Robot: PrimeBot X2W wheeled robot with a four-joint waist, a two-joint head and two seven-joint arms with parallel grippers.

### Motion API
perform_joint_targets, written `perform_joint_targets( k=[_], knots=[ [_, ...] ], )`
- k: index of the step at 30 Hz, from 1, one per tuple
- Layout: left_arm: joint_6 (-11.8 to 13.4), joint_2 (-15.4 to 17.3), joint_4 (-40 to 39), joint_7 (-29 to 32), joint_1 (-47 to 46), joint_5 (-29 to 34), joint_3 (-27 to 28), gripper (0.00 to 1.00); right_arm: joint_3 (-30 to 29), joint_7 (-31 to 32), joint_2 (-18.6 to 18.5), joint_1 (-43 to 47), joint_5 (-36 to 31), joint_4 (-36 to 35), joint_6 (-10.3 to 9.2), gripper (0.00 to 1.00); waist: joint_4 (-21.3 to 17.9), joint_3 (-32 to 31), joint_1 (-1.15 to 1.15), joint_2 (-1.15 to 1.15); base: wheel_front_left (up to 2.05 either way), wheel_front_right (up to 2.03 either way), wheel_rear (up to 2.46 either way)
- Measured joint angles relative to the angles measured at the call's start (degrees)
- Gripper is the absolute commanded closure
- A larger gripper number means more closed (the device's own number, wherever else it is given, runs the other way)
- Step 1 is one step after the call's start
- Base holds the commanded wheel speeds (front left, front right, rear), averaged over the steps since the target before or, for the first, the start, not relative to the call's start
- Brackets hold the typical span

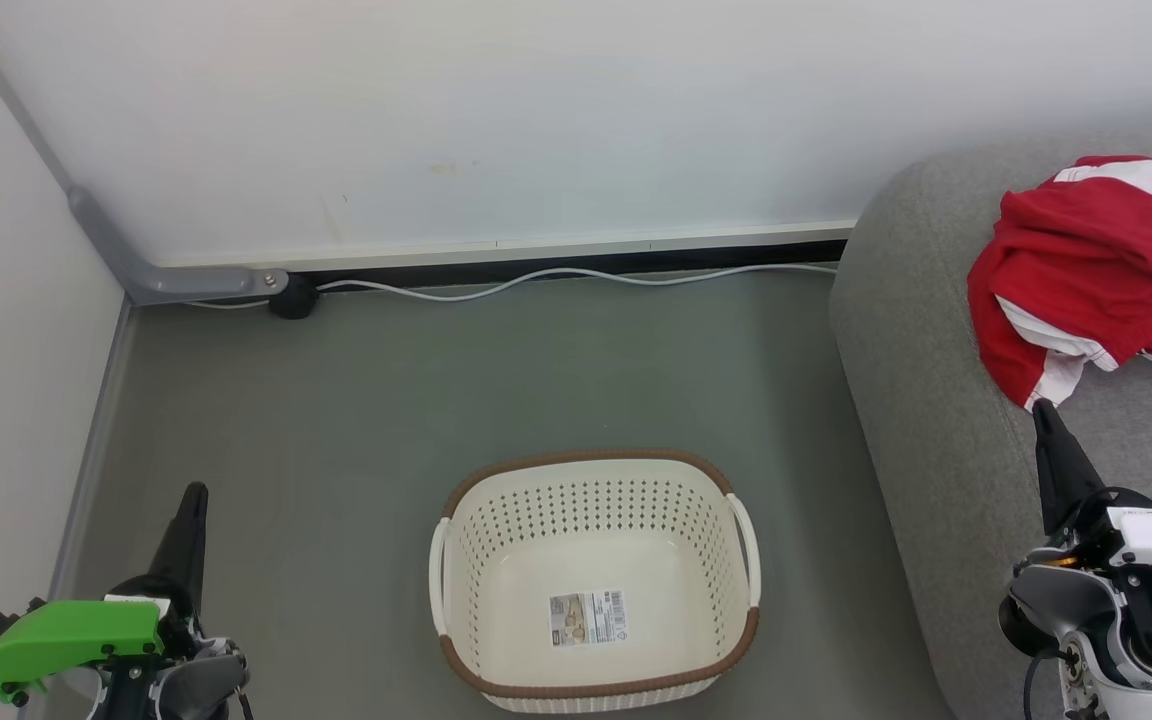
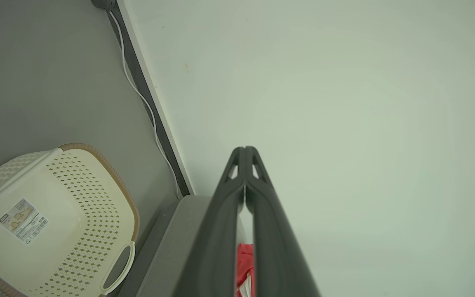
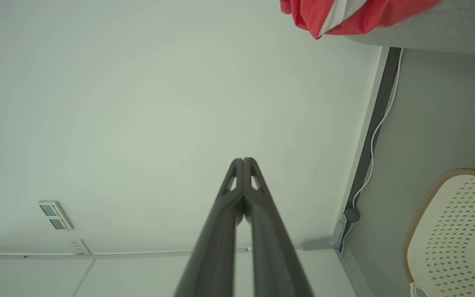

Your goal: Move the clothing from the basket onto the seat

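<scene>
Looking at the red and white clothing (image 1: 1096,270), where is it lying?

It lies in a soft heap on the big grey seat (image 1: 926,400), over on the robot's right side.

And the basket (image 1: 591,458)?

It sits on the grey floor (image 1: 336,400), near the seat and well apart from the clothing. I can see the paper sticker (image 1: 588,617) on its bare white bottom.

What is the right gripper (image 1: 1041,408) doing?

Its two dark fingers are pressed tight together with nothing between them. The tip points toward the wall and is well above the clothing. It does not touch the cloth.

And the left gripper (image 1: 195,490)?

That one is squeezed closed too, and it holds nothing. It is high over the floor, on the left of the basket and well apart from it.

Anything else down there?

A white cable (image 1: 556,275) runs along the bottom of the wall (image 1: 536,120), behind the basket.
</scene>
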Motion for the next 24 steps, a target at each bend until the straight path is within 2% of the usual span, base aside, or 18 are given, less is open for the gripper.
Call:
perform_joint_targets(
  k=[24],
  knots=[
    [0.0,0.0,-0.1,0.0,0.0,0.0,0.0,1.00,0.1,0.0,0.0,0.0,0.0,0.0,0.01,1.00,0.0,0.0,0.00,0.00,0.00,0.00,0.00]
  ],
)
